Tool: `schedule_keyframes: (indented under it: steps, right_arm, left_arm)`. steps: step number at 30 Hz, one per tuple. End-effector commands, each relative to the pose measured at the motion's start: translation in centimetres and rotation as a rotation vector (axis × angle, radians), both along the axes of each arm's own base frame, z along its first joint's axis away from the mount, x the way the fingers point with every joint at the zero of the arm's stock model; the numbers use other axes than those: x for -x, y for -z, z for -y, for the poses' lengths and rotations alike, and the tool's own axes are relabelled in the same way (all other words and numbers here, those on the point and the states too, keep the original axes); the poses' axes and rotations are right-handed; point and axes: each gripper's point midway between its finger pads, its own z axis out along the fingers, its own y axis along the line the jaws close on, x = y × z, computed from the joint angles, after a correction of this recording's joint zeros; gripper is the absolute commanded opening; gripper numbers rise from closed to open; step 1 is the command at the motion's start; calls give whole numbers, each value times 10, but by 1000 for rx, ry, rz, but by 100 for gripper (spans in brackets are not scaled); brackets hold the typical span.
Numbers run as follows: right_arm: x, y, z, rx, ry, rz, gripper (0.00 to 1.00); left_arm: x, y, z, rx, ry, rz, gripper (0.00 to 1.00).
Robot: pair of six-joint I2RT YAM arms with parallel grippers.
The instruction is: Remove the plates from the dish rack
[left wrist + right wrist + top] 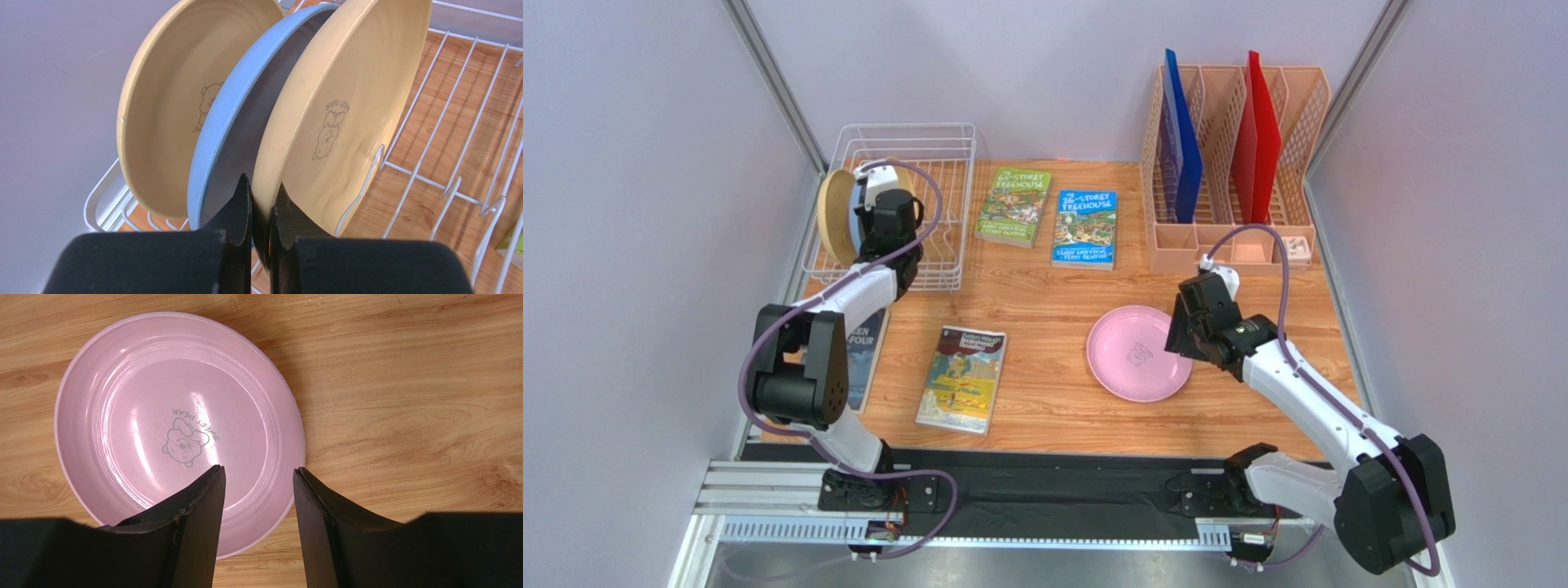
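Left gripper: jaws pinch the rim of the front cream plate.
Dish rack: at the table's far left corner, holding three plates on edge (the front cream one, then the blue plate, then the back cream plate).
Pink plate: lies flat, face up, on the table right of centre.
Right gripper: jaws spread, holding nothing, above the pink plate's rim.

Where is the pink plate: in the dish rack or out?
Out. The pink plate lies flat on the table, away from the dish rack.
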Motion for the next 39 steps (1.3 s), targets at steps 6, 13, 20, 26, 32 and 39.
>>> schedule_keyframes:
  steps: [6,13,20,26,32,39]
  right_arm:
    - [-26,-20,-7,18,-25,48,50]
    - [-27,-24,-6,26,-23,37,50]
    - [-31,-64,-33,-89,-146,158,52]
    - [-46,-132,-102,-406,-360,329,53]
    - [-84,-158,-166,-552,-498,372,54]
    - [-124,-169,-238,-613,-616,371,54]
  left_arm:
    - [12,-66,-10,-5,-50,159,0]
    - [28,-108,-9,-106,-134,258,0]
    - [46,-127,22,-30,14,224,0]
    - [65,-123,84,277,329,158,0]
    - [88,-120,131,497,531,96,0]
    - [105,-121,161,640,662,83,0]
